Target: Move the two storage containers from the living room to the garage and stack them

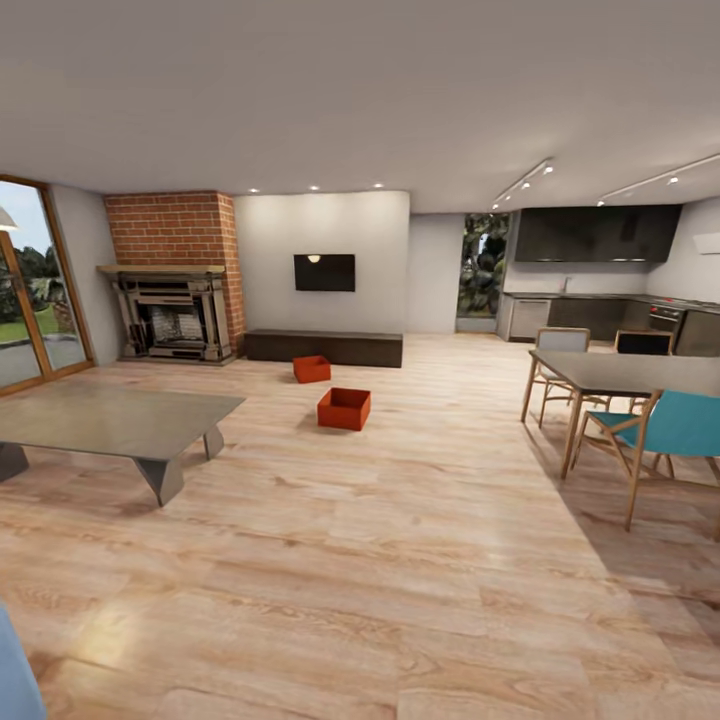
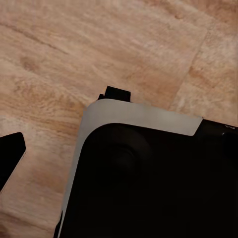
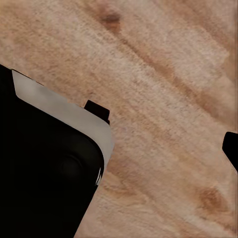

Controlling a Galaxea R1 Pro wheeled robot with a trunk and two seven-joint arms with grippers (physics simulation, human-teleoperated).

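Head view across room, wrists close over plank floor (image 1: pixel 400 560)

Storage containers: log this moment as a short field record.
room: living room, light wood plank floor
near container: orange-red, open top up, on the floor
far container: same kind, nearer the dark TV bench
contact: the two stand apart
coffee table: left of both
dining table: right
stacked: not yet

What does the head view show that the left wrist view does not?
Head view alone: two storage containers on the wood floor in front of the TV bench, apart from each other, plus the coffee table, fireplace and dining table. Left wrist view alone: a dark robot part with a pale edge, close up. Both: light wood plank flooring.
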